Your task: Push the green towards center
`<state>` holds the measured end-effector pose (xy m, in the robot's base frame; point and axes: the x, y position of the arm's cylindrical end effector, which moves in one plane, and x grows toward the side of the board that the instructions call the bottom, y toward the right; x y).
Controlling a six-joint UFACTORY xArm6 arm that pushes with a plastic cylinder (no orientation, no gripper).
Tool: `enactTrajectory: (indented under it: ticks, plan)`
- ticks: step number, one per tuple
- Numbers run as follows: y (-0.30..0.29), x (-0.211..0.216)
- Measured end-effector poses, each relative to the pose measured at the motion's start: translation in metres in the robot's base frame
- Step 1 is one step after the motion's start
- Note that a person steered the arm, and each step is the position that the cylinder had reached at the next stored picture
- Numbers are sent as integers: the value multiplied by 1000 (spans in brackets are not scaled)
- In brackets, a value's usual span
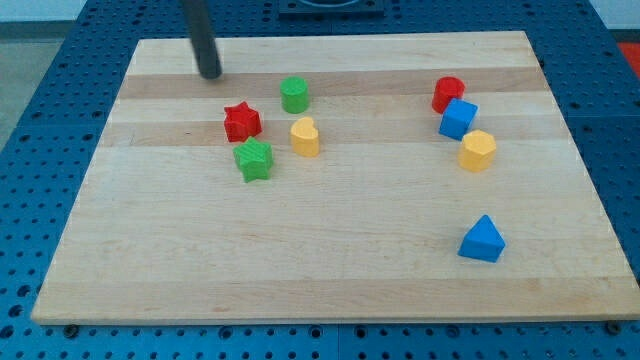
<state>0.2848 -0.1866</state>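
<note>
My tip (pixel 210 74) rests on the wooden board (pixel 320 270) near its top left. A green cylinder (pixel 294 95) stands to the right of the tip, a short way off. A green star (pixel 253 159) lies below and right of the tip. A red star (pixel 241 122) sits between them, just above the green star. A yellow block (pixel 305 137) stands right of the red star, below the green cylinder. The tip touches no block.
At the view's right a red cylinder (pixel 448 94), a blue block (pixel 457 119) and a yellow block (pixel 478 150) stand close together. A blue triangular block (pixel 482 240) lies lower right. The board sits on a blue perforated table (pixel 40 120).
</note>
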Motion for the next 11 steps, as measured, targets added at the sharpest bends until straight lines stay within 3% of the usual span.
enactTrajectory:
  ticks: [1, 3, 11]
  plan:
    - [10, 45]
    - [52, 59]
    - [172, 29]
